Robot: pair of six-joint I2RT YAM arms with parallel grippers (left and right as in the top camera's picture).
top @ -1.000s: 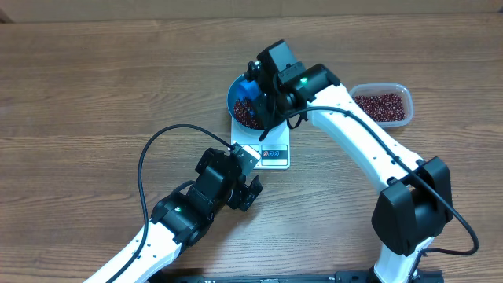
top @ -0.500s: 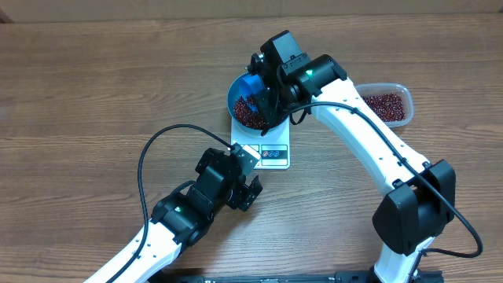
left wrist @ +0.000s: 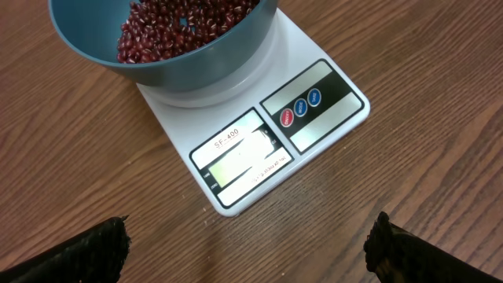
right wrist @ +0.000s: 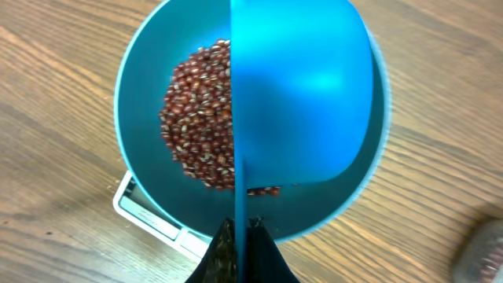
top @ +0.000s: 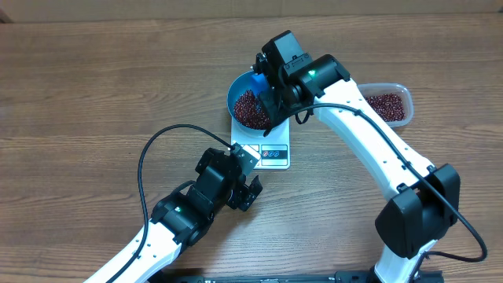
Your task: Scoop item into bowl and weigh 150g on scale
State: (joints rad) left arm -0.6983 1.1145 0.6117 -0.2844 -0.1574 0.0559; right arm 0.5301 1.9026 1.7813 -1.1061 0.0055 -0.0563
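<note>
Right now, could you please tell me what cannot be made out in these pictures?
- Scale reading: left wrist view, the display looks washed out.
- Beans under the scoop: right wrist view, scoop covers half the bowl.
- Tub: overhead, right arm hides part.

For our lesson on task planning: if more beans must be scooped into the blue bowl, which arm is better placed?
Right. The right fingers grip the scoop over the bowl, and the bean tub lies on the right arm's side. The left fingers hang open and empty before the scale.
</note>
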